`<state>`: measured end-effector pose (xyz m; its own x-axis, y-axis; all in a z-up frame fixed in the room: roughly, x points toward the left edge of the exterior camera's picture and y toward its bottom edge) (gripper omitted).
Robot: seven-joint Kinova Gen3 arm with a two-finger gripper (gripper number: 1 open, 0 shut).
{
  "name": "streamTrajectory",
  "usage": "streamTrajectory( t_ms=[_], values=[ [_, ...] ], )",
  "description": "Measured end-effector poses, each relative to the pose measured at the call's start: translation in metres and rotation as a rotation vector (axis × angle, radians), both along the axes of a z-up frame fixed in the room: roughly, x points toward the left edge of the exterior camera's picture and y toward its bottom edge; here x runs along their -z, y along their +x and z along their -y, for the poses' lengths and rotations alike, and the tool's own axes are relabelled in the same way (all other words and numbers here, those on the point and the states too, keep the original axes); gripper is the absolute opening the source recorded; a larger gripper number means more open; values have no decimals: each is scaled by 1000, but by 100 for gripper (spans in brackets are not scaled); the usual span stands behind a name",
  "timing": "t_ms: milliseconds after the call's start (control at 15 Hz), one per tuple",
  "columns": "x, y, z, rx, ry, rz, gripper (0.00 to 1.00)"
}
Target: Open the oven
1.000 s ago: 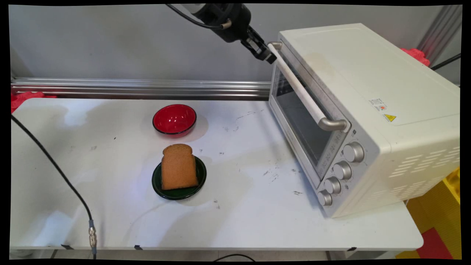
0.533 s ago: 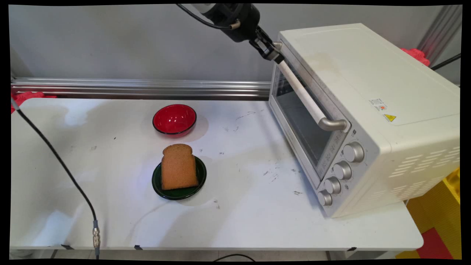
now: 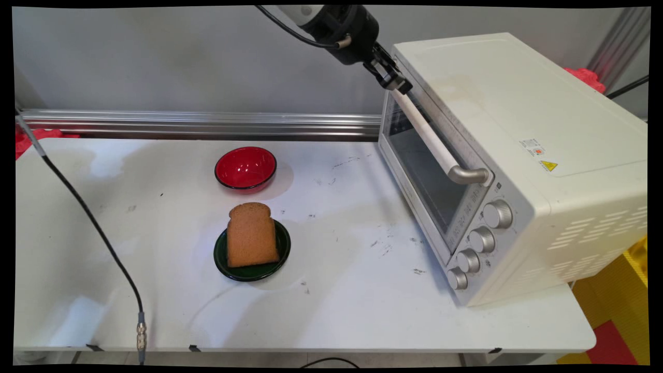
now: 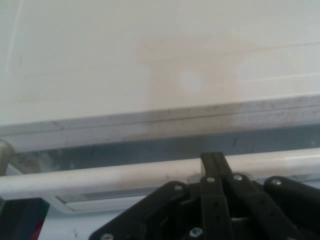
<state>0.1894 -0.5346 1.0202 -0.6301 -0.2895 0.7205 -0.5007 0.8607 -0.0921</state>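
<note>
My gripper (image 3: 398, 83) is shut and sits at the far end of the white oven's (image 3: 518, 119) door handle (image 3: 437, 147), high at the back of the table. In the hand view the closed fingertips (image 4: 215, 159) stand in front of the white handle bar (image 4: 100, 177), which runs across the picture, with the oven's top (image 4: 150, 50) beyond it. Whether the tips touch the bar I cannot tell. The glass door is closed. Nothing is held.
A slice of brown bread (image 3: 252, 235) lies on a dark green plate (image 3: 222, 261) at mid-table. A red bowl (image 3: 245, 167) stands behind it. Several knobs (image 3: 481, 239) line the oven's front right. A black cable (image 3: 93, 228) hangs at the left.
The gripper has moved right and slightly down, from just left of the handle's far end to over it. The hanging cable has swung a little. Bread, plate, bowl and oven have stayed put.
</note>
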Motion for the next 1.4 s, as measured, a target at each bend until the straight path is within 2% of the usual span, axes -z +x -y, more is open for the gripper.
streamTrajectory(
  t_ms=[733,1400],
  values=[
    [19,-12,12,32,-14,-15,0],
    [29,-12,14,46,-11,-11,0]
  ],
)
